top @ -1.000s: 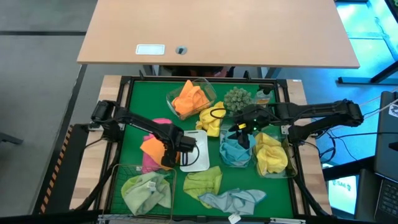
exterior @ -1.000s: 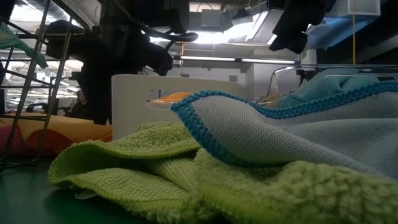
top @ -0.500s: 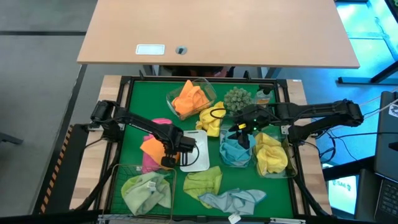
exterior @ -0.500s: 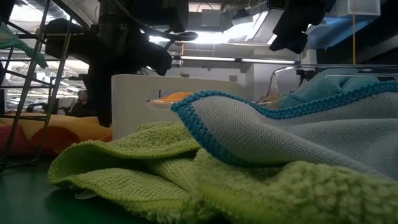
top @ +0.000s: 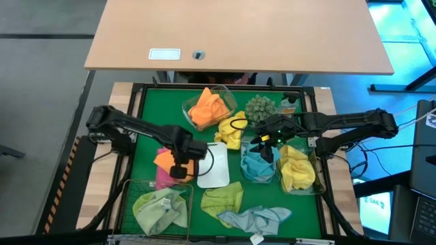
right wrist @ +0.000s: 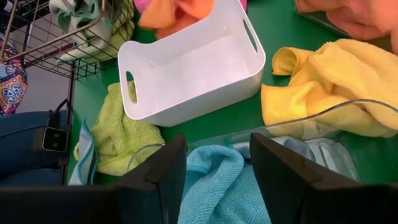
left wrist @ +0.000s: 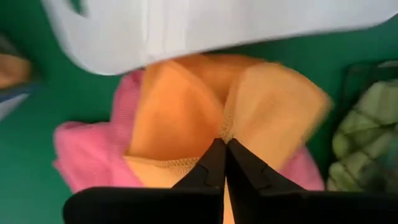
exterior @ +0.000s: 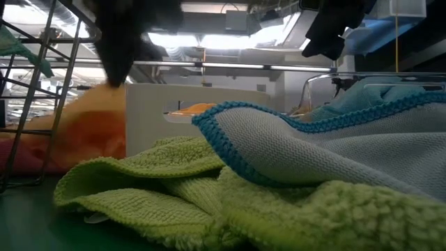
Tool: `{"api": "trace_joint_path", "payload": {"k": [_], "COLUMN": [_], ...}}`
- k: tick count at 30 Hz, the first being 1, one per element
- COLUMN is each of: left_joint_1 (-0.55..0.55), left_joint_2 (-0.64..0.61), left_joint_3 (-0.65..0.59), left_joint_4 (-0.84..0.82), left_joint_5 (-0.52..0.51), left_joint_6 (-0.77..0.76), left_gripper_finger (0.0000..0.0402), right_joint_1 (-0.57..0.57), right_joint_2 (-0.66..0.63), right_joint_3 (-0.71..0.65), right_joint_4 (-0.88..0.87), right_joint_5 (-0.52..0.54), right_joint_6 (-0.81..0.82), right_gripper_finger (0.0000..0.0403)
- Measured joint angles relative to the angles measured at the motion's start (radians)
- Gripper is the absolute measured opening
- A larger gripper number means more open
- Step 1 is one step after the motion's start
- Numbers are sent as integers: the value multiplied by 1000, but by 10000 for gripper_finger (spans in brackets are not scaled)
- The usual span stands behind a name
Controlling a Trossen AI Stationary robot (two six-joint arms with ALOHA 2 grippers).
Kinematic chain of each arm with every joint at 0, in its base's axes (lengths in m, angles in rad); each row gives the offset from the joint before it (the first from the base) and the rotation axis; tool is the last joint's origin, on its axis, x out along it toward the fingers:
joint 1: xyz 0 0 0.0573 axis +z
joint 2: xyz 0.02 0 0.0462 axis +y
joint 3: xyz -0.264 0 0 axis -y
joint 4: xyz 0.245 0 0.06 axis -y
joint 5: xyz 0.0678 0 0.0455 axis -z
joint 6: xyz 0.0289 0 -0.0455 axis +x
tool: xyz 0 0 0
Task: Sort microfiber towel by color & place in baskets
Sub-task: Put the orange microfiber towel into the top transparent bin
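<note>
Orange towel (left wrist: 186, 118) pinched in left tool (left wrist: 222, 144), atop pink towel (left wrist: 81, 152).

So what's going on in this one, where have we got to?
A two-armed robot is sorting coloured towels into bins on a green table. The left hand has shut on the orange towel lying over a pink towel beside the white tray, which has nothing in it yet. The right hand hovers open over a clear tub of teal towels, holding nothing. Lime green towels lie loose on the table.
</note>
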Motion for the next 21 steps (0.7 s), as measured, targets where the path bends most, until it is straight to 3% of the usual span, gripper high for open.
{"api": "trace_joint_path", "payload": {"k": [13, 21], "left_joint_1": [105, 182], "left_joint_2": [-216, -252], "left_joint_3": [230, 447], "left_joint_4": [-23, -18], "left_joint_5": [-186, -315], "left_joint_6": [-67, -63], "left_gripper_finger": [0, 0], "right_joint_1": [0, 0], "right_joint_2": [0, 1], "right_joint_3": [0, 0], "right_joint_4": [1, 4], "right_joint_5": [0, 0], "right_joint_6": [0, 0], "right_gripper_finger": [177, 177]}}
